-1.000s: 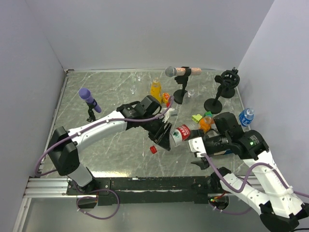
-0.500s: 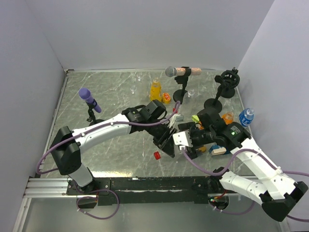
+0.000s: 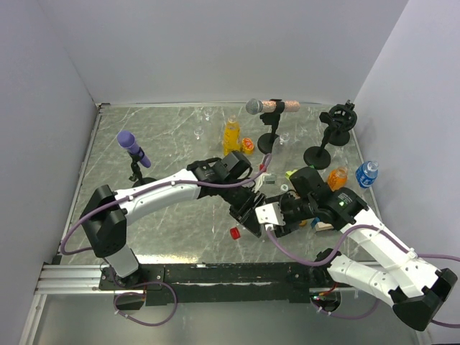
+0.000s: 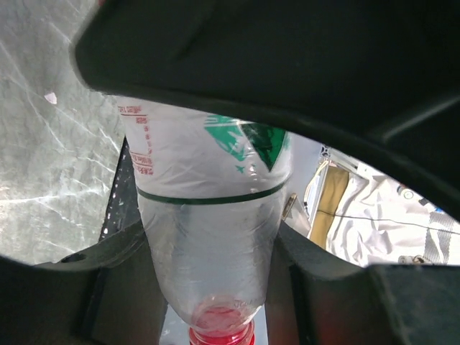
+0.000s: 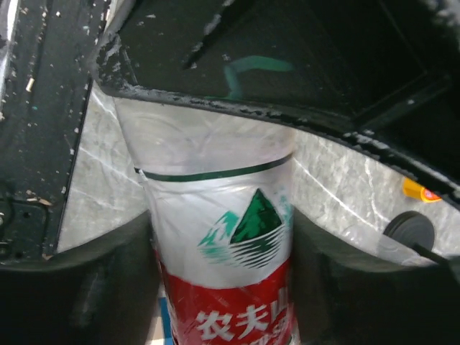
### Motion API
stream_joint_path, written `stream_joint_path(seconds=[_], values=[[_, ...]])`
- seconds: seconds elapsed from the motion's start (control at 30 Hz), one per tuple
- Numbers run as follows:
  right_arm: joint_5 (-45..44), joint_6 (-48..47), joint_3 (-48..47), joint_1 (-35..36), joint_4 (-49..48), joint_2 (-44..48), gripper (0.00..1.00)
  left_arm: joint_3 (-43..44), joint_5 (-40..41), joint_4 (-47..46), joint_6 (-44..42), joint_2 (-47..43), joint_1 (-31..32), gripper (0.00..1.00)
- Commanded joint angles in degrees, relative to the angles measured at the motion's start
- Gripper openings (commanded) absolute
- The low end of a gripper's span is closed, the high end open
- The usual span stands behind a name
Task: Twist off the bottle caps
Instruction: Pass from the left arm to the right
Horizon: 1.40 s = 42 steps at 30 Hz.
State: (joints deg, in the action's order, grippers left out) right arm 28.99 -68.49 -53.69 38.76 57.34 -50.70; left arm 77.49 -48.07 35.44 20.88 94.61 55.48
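Grey marble table (image 3: 144,136), middle of its near edge: left gripper (image 3: 245,213) fingers clamp a clear red-labelled bottle (image 4: 208,187), red cap (image 4: 219,334) on; right gripper (image 3: 276,218) fingers flank it, whether gripping I cannot tell.

The overhead camera is hanging above and behind the two arm bases (image 3: 118,262). It is looking down and forward toward twelve o'clock, from far enough back that it is taking in the whole table (image 3: 165,144). The left wrist camera is riding on the left gripper (image 4: 215,287) and staring along its fingers at a clear bottle (image 4: 208,215). It is so near that the bottle is filling the middle, with the red cap (image 4: 221,334) sitting at six o'clock. The right wrist camera is peering just as closely past the right gripper (image 5: 223,287) at the same bottle's label. Both wrist views are sharing that bottle. Overhead, the meeting spot is lying toward four o'clock of centre.
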Motion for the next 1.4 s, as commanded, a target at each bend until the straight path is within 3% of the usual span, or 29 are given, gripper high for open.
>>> stream_joint_path(seconds=[0.0, 0.17, 0.2, 0.27, 0.53, 0.63, 0.8, 1.0, 1.13, 1.37], values=[[4.1, 1.7, -0.2, 0.7, 0.1, 0.3, 0.53, 3.0, 1.9, -3.4, 2.3, -2.0, 0.1, 0.34], [6.2, 3.1, 0.4, 0.5, 0.1, 0.8, 0.38, 2.8, 6.1, -3.0, 3.2, -3.8, -0.5, 0.5], [6.3, 3.4, 0.5, 0.5, 0.1, 0.9, 0.36, 2.7, 7.7, -2.8, 3.5, -4.5, -0.8, 0.56], [6.6, 4.4, 1.1, 0.4, 0.1, 1.6, 0.34, 2.6, 11.6, -2.5, 4.0, -6.8, -1.8, 0.69], [16.3, 8.2, 4.1, -6.1, -2.0, 4.6, 0.3, -5.8, 24.1, -13.4, 4.3, -22.6, -4.0, 0.85], [22.1, 10.0, 4.6, -11.1, -2.8, 4.9, 0.3, -11.9, 26.9, -19.6, 3.7, -30.3, -4.2, 0.99], [35.0, 12.5, 8.5, -22.0, -5.6, 4.9, 0.3, -26.3, 22.9, -34.8, 0.3, -42.7, -4.2, 0.97], [37.2, 9.7, 7.9, -24.6, -2.0, 4.1, 0.3, -41.6, 16.5, -50.9, -14.8, -52.9, -4.1, 0.97], [37.5, 8.7, 9.0, -24.8, -1.7, 5.0, 0.31, -42.6, 13.2, -56.4, -17.6, -50.4, -4.1, 0.99], [37.6, 8.0, 9.0, -24.8, -1.0, 4.6, 0.31, -39.7, 9.4, -61.1, -17.3, -42.2, -3.4, 0.93]])
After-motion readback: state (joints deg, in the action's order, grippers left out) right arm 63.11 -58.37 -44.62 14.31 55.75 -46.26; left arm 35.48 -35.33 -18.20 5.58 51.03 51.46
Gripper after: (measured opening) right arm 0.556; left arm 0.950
